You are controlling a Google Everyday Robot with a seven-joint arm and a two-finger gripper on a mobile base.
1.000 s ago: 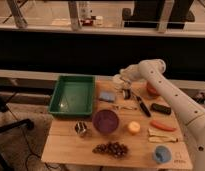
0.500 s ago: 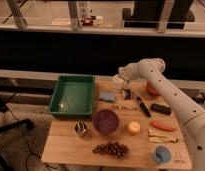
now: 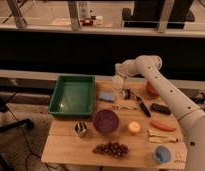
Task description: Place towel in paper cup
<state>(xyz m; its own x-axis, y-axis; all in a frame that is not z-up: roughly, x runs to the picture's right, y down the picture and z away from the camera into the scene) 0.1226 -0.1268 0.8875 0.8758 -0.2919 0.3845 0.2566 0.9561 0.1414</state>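
Camera view looks down on a wooden table, and at its left stands a green tray with nothing visible inside. In front of the tray is a shiny metal cup, which is not the target. Next come a purple bowl and, nearer the front edge, a bunch of grapes. Behind the bowl a blue folded piece lies flat on the wood. I take it for the towel, and it is not in any cup. Just beside it, toward the back and a little to the right, the white paper cup stands upright with its mouth up, so it can receive something from above. The gripper hangs close over this cup, at the end of the white arm that reaches in from the right. It is closed, but I cannot tell whether it carries anything. I judge this position is for lining up over the cup or the cloth next to it. To the right, a small dark can and a black-handled tool lie near the cup and could be bumped. An orange ball, a carrot and a blue bowl are well apart from it.
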